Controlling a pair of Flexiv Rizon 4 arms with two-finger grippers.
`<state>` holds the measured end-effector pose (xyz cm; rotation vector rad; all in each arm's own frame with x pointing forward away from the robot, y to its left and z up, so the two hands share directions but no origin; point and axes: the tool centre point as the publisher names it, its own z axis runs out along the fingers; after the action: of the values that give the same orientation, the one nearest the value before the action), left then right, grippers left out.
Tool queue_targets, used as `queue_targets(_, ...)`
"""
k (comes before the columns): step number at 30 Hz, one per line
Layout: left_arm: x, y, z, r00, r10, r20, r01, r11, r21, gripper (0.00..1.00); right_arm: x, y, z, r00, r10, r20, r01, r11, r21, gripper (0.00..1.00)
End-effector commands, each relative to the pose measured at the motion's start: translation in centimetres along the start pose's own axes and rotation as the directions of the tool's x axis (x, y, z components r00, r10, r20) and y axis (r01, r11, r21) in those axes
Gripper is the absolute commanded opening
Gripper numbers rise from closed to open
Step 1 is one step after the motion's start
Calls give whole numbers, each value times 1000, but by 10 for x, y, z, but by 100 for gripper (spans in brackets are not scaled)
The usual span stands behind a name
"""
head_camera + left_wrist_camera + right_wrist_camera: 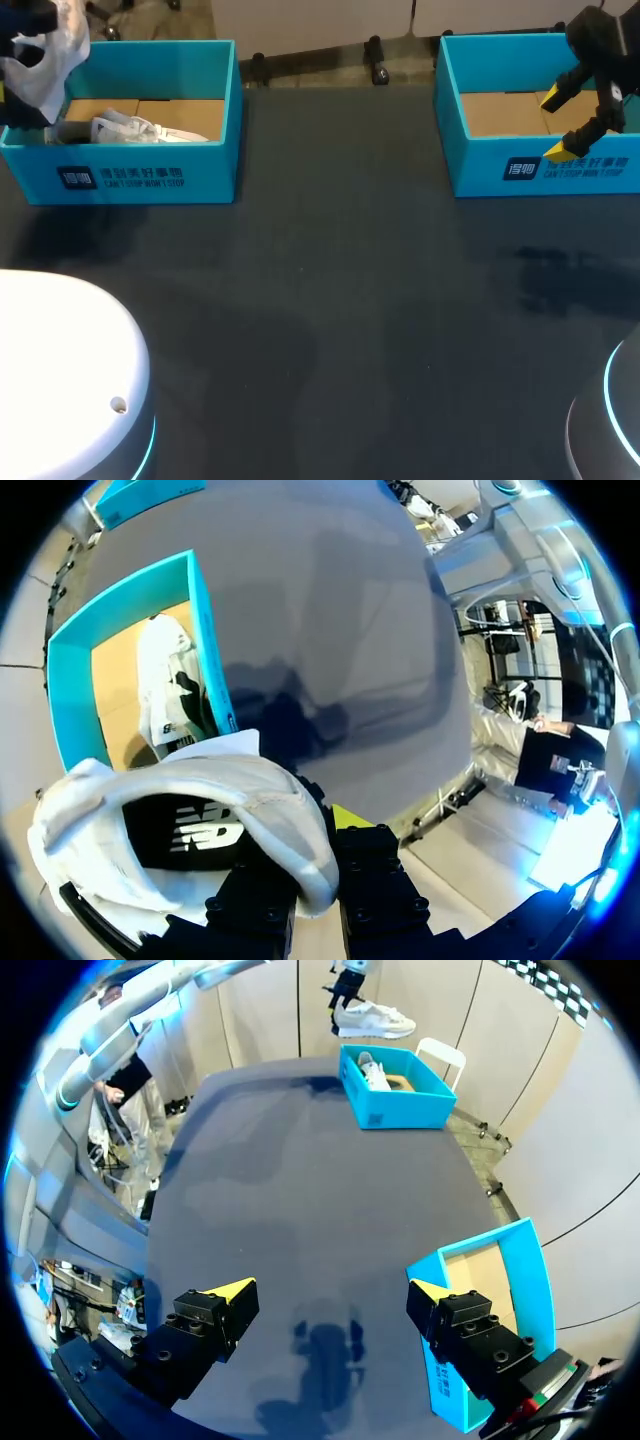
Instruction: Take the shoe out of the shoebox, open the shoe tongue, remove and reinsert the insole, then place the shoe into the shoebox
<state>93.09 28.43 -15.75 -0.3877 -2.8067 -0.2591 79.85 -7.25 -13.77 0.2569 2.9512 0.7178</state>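
Note:
A white shoe [50, 55] hangs in the air above the left end of the left blue shoebox [150, 170]. My left gripper [310, 830] is shut on its heel collar; the dark lining [190, 830] faces the wrist camera. A second white shoe [140, 128] lies inside that box, also seen below the held shoe [170, 690]. My right gripper [560, 125] hovers open and empty over the near wall of the right blue shoebox [560, 170]. In the right wrist view its yellow tips [230, 1290] stand wide apart over the dark table, with the box [500, 1290] beside them.
The right shoebox shows only its brown cardboard floor [500, 112]. Dark table [340, 300] stretches between and in front of the two boxes. White arm bases sit at the near left [60, 370] and near right [610, 420] corners.

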Motion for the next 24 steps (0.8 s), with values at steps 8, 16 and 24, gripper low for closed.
queue_targets(8, -34, 36, -9, 999, -35, -11, 35, 999, 6, 0, -1, 1, 1, 1000, 1, -2, -1, 1000, 3, 100)
queue_targets(16, -68, 56, -17, 998, -55, 32, 55, 998, 6, 0, -1, 1, 1, 1000, 1, -2, -1, 1000, 3, 100)
queue_targets(24, -95, 65, -25, 996, -60, 61, 60, 998, -1, 0, -1, 1, 1, 1000, 1, -2, -1, 1000, 3, 100)
